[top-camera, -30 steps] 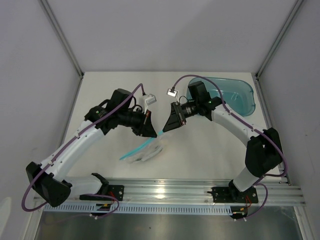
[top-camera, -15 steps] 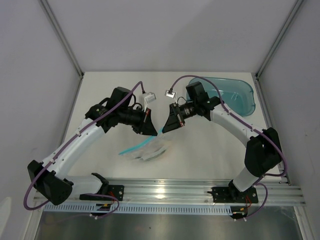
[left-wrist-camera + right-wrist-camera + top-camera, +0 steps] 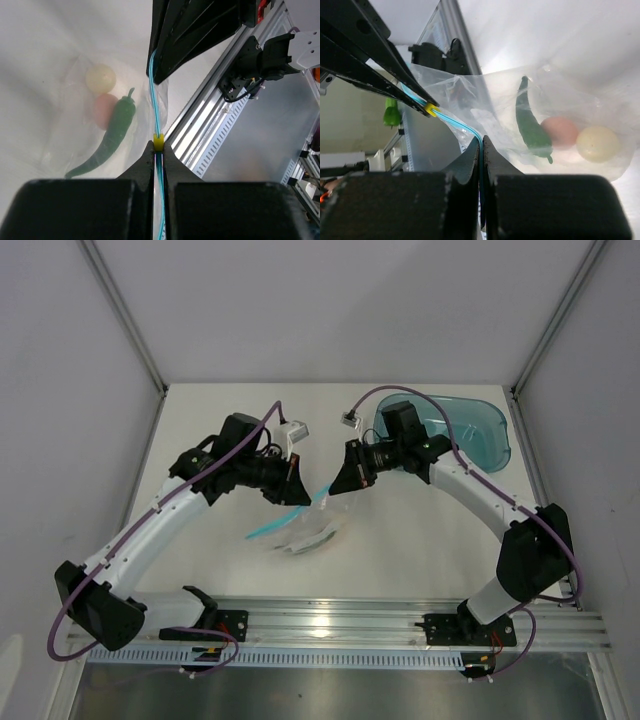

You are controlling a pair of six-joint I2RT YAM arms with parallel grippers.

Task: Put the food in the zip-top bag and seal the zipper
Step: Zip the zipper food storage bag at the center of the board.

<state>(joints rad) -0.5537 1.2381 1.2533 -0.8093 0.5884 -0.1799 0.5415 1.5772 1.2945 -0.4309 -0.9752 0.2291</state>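
1. Three bits of food, the pink egg (image 3: pixel 103 110), cream ball (image 3: pixel 100 78) and green chili pepper (image 3: pixel 112 135), sit inside the zip-top bag (image 3: pixel 312 530), mid-worktop toward the near edge.
2. Both the left gripper (image 3: pixel 158 156) and right gripper (image 3: pixel 481 142) are pinched on the zipper (image 3: pixel 154 95), close together.
3. I'd hold that strip taut and straight, then slide one pinch along without letting the other slip, right past the yellow clip (image 3: pixel 158 142).
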